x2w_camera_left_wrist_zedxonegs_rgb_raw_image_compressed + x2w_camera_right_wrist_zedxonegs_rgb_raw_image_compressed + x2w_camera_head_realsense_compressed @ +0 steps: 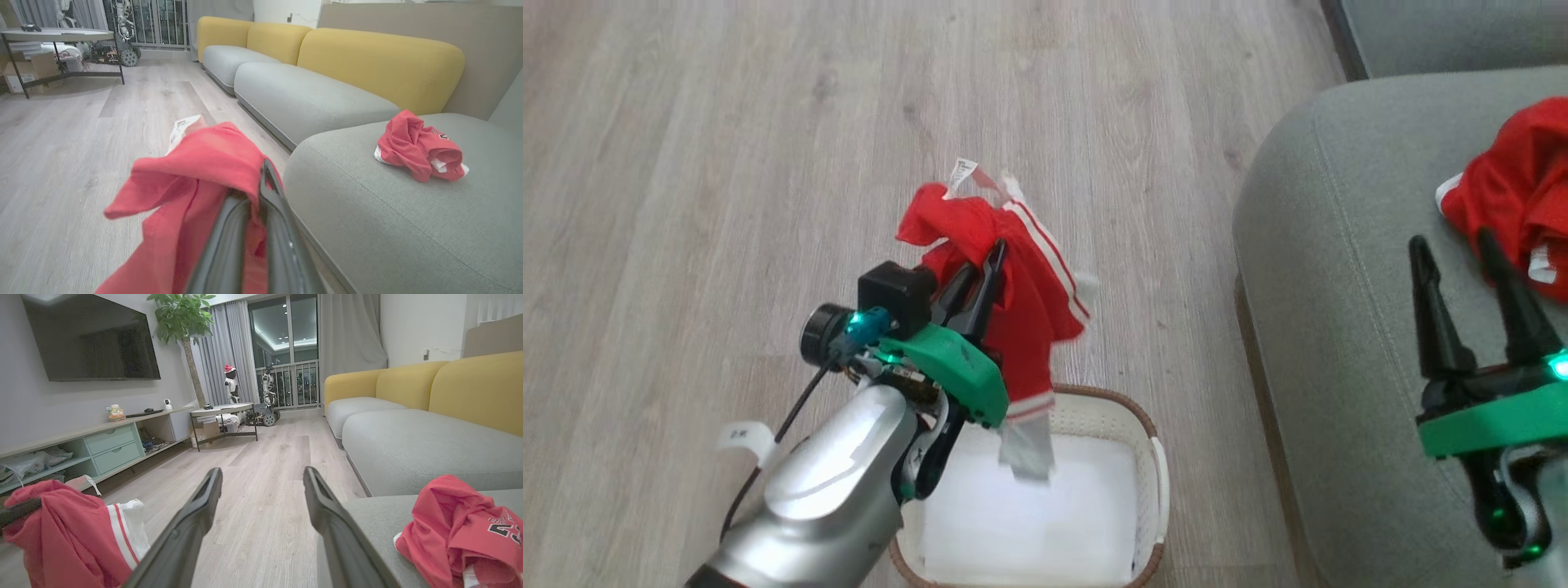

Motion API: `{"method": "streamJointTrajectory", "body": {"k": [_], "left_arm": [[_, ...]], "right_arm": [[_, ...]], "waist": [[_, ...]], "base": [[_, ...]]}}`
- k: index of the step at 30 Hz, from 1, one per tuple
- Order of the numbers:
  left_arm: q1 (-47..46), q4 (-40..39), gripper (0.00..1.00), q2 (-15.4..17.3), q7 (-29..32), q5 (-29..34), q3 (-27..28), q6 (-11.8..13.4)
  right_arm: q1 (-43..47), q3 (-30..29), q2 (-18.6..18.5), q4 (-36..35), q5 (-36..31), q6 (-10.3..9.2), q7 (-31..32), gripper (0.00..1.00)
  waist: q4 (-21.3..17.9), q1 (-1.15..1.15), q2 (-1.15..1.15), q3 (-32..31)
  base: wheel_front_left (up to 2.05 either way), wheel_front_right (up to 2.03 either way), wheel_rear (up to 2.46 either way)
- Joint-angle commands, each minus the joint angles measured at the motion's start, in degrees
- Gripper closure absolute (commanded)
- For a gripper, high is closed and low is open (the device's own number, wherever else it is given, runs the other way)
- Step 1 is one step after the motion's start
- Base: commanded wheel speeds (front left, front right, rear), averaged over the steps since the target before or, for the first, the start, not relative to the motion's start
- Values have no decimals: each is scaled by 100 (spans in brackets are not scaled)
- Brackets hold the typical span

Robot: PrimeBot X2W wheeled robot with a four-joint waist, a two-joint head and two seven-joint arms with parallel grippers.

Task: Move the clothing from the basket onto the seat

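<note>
The robot's left gripper (984, 260) is clamping a red garment (1025, 306) with white stripe trim, its fingers pinched tight on the fabric. The piece is dangling in the air, its lower end hanging over the cream basket (1153, 457) on the wooden floor (727, 163). A second red garment (1515, 196) is lying crumpled on the grey-green seat (1323, 286) to the right. Just beside it the right gripper (1452, 239) is hovering over the cushion, fingers spread wide and gripping nothing.

Left gripper (984, 258) holds red garment (1033, 304) (label up) above basket (1107, 406)
</note>
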Motion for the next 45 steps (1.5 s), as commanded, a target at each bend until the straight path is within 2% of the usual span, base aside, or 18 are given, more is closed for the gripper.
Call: {"method": "streamJointTrajectory", "body": {"k": [1,12,22,29,35,39,45], "left_arm": [[-414,-313,100,157,15,20,236,-12],[-958,-1060,100,352,459,104,242,20],[-983,-1248,100,413,614,86,200,70],[-1045,-1227,100,376,639,58,158,38],[-1144,-1260,100,263,692,85,13,-40],[-1166,-1330,100,128,741,48,-113,-135],[-1186,-1390,100,-92,860,-44,-334,-311]], "right_arm": [[-4,117,-85,-140,-19,-1,-36,0],[113,457,-22,-60,22,-1,-36,0],[44,857,-9,-76,62,-1,-36,0],[-370,1842,67,-69,102,-1,-36,0],[-952,2802,124,266,173,-1,-36,0],[-1352,3371,92,866,121,-1,-36,0],[-2020,4084,304,1929,298,-1,-36,0]], "waist": [[17,1,0,-86],[-1,1,0,-249],[-50,1,0,-267],[5,1,0,-245],[204,1,0,-250],[382,1,0,-265],[707,1,0,-314]], "base": [[0,0,0],[0,0,0],[0,0,0],[0,0,0],[0,0,0],[0,0,0],[0,0,0]]}}
